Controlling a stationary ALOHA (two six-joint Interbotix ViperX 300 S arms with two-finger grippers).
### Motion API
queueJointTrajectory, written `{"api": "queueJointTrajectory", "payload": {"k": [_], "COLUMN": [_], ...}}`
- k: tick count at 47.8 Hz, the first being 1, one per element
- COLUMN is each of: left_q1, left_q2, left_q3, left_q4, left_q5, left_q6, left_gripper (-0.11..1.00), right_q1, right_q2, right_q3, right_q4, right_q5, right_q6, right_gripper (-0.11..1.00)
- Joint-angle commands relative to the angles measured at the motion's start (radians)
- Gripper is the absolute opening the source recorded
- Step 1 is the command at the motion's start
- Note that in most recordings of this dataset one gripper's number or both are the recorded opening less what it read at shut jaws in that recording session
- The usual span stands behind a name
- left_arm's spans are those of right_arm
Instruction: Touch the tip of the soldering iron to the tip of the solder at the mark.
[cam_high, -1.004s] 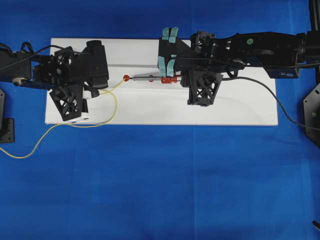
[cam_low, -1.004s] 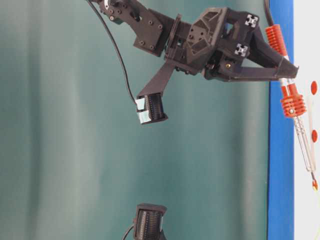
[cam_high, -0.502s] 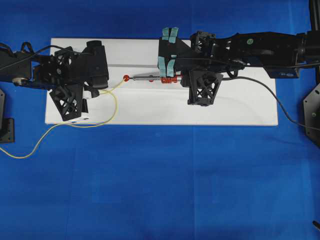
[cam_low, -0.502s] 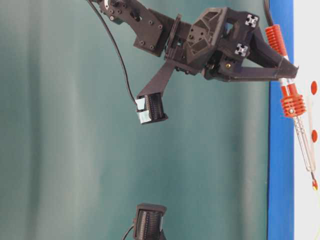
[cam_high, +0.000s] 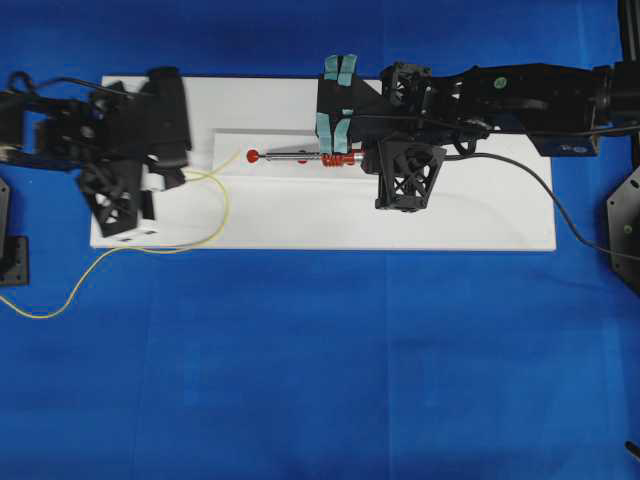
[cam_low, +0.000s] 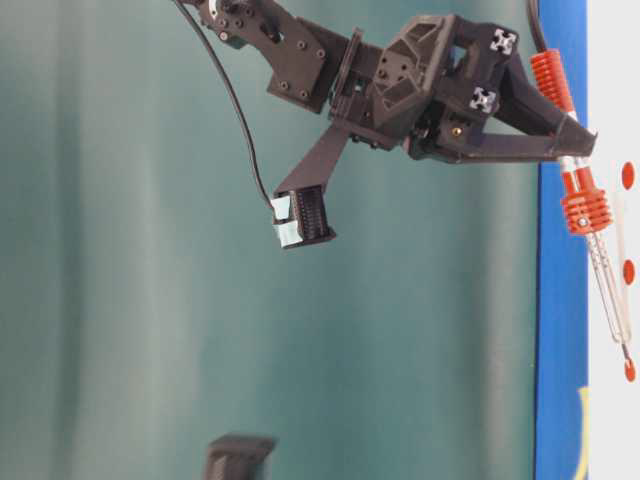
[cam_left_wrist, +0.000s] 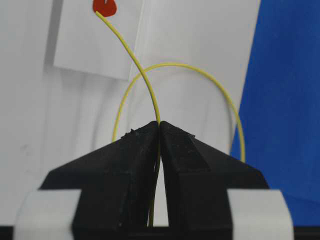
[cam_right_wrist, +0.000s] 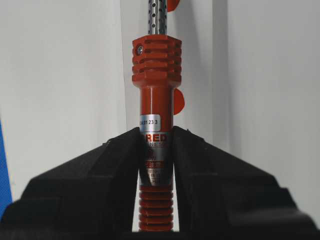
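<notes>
Reading "RED" on soldering iron (cam_right_wrist: 156, 115), silver label "01.23 3"

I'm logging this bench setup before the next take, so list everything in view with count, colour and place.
soldering iron: one, red-orange handle with metal shaft, over the white board's middle, tip pointing left at a red mark.
solder: one, yellow wire, looping over the board's left part and trailing off onto the blue cloth; its tip is at the red mark in the left wrist view.
red marks: at least three dots, on the board along the iron's line.
white board: one, on the cloth.
blue cloth: one, covering the table.
black cord: one, running right of the board.
left gripper: black, shut on the solder.
right gripper: black, shut on the soldering iron's handle.
</notes>
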Motion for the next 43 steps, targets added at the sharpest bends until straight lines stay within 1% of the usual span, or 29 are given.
{"api": "queueJointTrajectory", "payload": {"k": [1,9,15,22,28,35,43], "left_q1": [-0.002,-0.002,-0.002,-0.002,-0.002,-0.002,-0.002], "left_q2": [-0.067,-0.123,-0.121,-0.11,-0.104,-0.106,-0.101], "left_q3": [0.006,0.038,0.037,0.029,0.026,0.026,0.023], "left_q4": [0.002,0.002,0.002,0.002,0.002,0.002,0.002], "left_q5": [0.009,0.008,0.009,0.008,0.008,0.008,0.008], "left_q6": [0.0,-0.011,-0.012,-0.011,-0.012,-0.012,-0.012], "left_gripper": [0.02,0.02,0.02,0.02,0.02,0.02,0.02], "right_q1": [-0.002,-0.002,-0.002,-0.002,-0.002,-0.003,-0.005], "right_q2": [-0.012,-0.012,-0.02,-0.067,-0.132,-0.212,-0.265], "right_q3": [-0.025,-0.025,-0.025,-0.008,0.035,0.109,0.17], "right_q4": [-0.002,-0.002,-0.006,-0.023,-0.031,-0.032,-0.034], "right_q5": [-0.008,-0.009,-0.008,-0.002,0.005,0.005,0.005], "right_q6": [0.0,0.0,0.0,0.008,0.009,0.011,0.021], "right_gripper": [0.06,0.06,0.06,0.06,0.06,0.06,0.06]}}
